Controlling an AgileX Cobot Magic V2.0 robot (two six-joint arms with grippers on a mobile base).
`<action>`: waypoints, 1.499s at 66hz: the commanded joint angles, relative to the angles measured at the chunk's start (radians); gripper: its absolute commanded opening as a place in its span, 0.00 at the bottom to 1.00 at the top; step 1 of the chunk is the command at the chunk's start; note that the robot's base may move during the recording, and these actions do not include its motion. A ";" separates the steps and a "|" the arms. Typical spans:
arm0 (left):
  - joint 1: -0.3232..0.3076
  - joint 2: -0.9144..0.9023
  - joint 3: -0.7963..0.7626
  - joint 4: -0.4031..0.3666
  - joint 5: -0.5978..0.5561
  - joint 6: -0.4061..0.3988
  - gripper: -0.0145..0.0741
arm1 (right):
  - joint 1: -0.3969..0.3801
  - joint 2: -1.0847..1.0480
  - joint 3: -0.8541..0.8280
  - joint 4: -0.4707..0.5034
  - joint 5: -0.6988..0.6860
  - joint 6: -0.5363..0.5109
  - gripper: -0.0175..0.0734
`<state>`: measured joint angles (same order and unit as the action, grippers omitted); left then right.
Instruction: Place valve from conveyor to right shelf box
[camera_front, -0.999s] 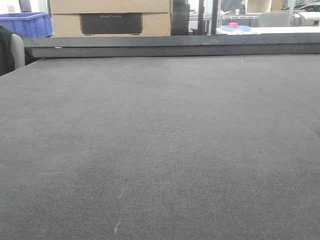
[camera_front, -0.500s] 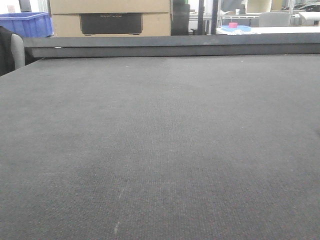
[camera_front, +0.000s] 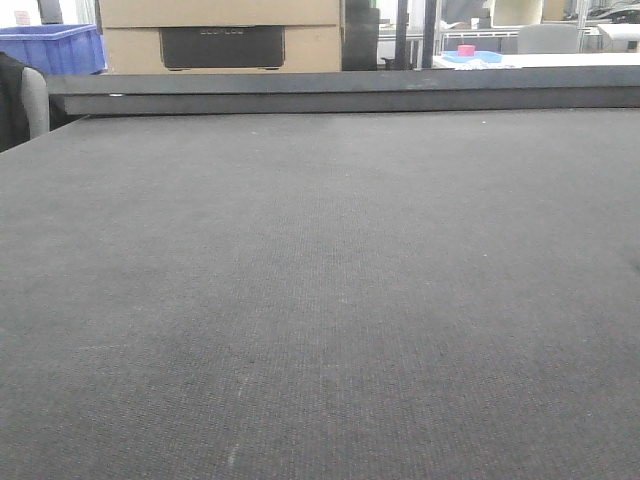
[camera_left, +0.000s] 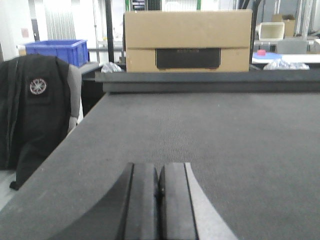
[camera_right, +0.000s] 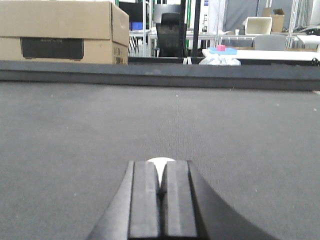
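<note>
The conveyor (camera_front: 320, 300) is a wide dark grey woven belt that fills the front view, with a dark metal rail (camera_front: 350, 92) along its far edge. I cannot pick out the white valve for certain, and the right shelf box is out of view. My left gripper (camera_left: 159, 170) hangs low over the belt (camera_left: 230, 130) near its left edge, shut with nothing between its pads. My right gripper (camera_right: 160, 170) is also shut over the belt (camera_right: 90, 125). A small white rounded patch peeks out just beyond its fingertips; I cannot tell what it is.
Behind the rail stands a large cardboard box (camera_front: 220, 35), with a blue crate (camera_front: 55, 48) to its left. A black jacket on a chair (camera_left: 35, 110) sits off the belt's left edge. Further back right is a white table with a pink item (camera_front: 466, 50).
</note>
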<state>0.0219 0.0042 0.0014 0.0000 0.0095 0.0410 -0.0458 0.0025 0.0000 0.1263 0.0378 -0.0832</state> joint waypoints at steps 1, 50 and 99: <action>0.002 -0.004 -0.025 0.000 0.046 -0.004 0.04 | -0.005 -0.002 0.000 0.039 -0.038 -0.005 0.01; 0.002 0.734 -0.910 0.000 0.834 -0.004 0.04 | -0.005 0.640 -0.698 0.032 0.577 -0.005 0.01; 0.002 1.144 -1.143 0.000 0.942 -0.004 0.04 | -0.005 1.262 -1.117 -0.005 1.122 -0.005 0.01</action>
<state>0.0219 1.1449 -1.1328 0.0000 0.9624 0.0410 -0.0458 1.2366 -1.0809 0.1460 1.1220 -0.0832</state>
